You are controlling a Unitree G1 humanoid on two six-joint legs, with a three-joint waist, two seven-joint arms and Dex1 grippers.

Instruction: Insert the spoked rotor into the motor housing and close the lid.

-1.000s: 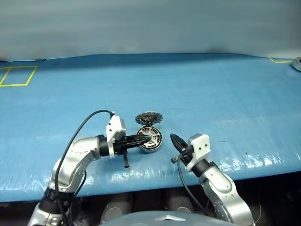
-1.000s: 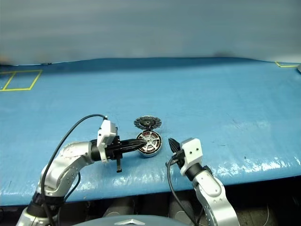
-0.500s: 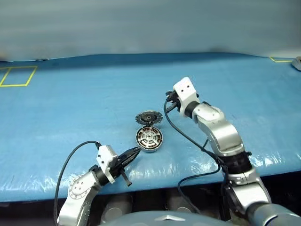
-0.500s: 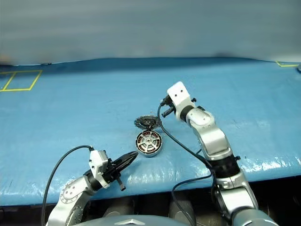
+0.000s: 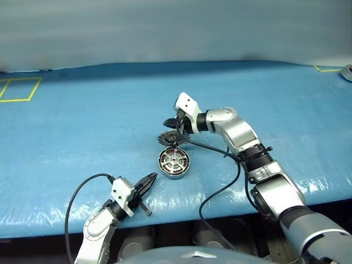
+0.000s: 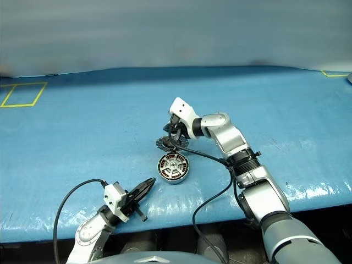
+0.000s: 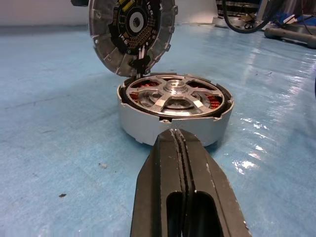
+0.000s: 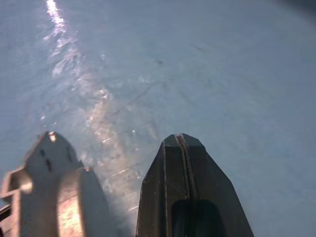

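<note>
Left wrist view shows the spoked rotor (image 7: pixel 176 97) already seated in the motor housing (image 7: pixel 148 129) mid-counter, the lid (image 7: pixel 131 30) propped open behind it, unclosed, both the left claw (image 5: pixel 152 176) and right claw (image 5: pixel 170 121) shut and empty.

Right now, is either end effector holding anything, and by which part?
Nothing is held: the left end effector and the right end effector are both shut on nothing.

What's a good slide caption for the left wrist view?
Shut left tool faces the motor housing, spoked rotor seated inside, lid propped open behind.
</note>
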